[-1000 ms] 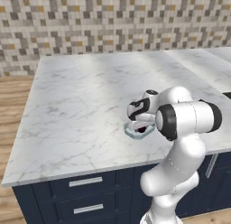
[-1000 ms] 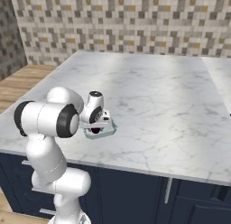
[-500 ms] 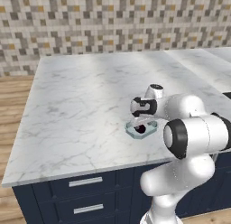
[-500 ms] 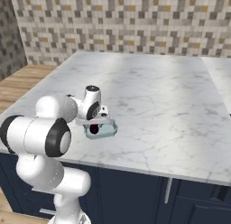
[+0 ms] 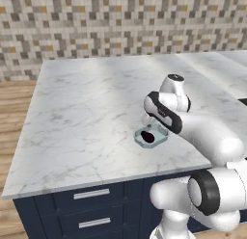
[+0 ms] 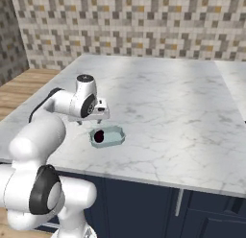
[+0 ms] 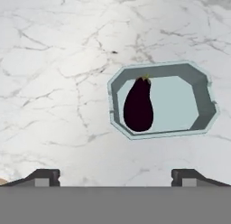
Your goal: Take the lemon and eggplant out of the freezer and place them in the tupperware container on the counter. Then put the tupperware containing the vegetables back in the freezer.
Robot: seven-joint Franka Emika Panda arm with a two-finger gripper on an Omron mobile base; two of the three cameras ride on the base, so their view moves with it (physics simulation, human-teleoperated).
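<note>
The eggplant (image 7: 138,106) lies inside the tupperware container (image 7: 204,101), against the container's left wall in the hand view, its stem end toward the top of the frame. The rest of the container floor, to the right of the eggplant, is bare pale blue-green. The container sits flat on the counter (image 7: 54,65), a little right of the middle of the hand view.

In the left base view the container (image 5: 160,135) is just below the centre of the frame, near the front edge of the counter (image 5: 87,112), with the eggplant (image 5: 148,136) showing as a dark spot in its left half. In the right base view the container (image 6: 115,136) is left of centre and the eggplant (image 6: 99,136) sits at its left end.

The gripper (image 6: 97,116) hangs above the container, touching neither it nor the eggplant. Its fingertips (image 7: 45,176) stand far apart at the bottom corners of the hand view, with nothing between them: the claw is spread wide and empty. In the left base view the arm's wrist covers the upper edge of the container.

Navy drawers (image 5: 82,209) with silver handles run under the counter, and a mosaic tile wall (image 5: 120,21) fills the top of both base views.
</note>
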